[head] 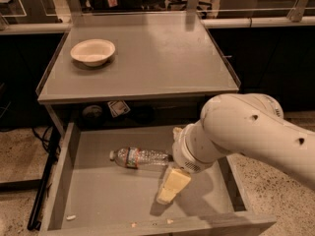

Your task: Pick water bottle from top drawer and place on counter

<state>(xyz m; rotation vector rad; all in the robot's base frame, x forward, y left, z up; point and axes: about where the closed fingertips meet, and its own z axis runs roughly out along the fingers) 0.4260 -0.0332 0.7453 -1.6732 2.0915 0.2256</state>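
Camera view: gripper low in top drawer, fingers apart, right by base end of water bottle lying sideways on drawer floor. Counter above w/ bowl.

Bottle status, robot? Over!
Bottle lying flat in drawer, cap left. Gripper down beside its base. Bowl on counter, far left.

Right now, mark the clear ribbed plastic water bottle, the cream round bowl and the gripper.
water bottle [143,158]: camera view, ribbed middle.
bowl [92,52]: camera view, hollow.
gripper [167,193]: camera view, tip, inside gray drawer [98,191].
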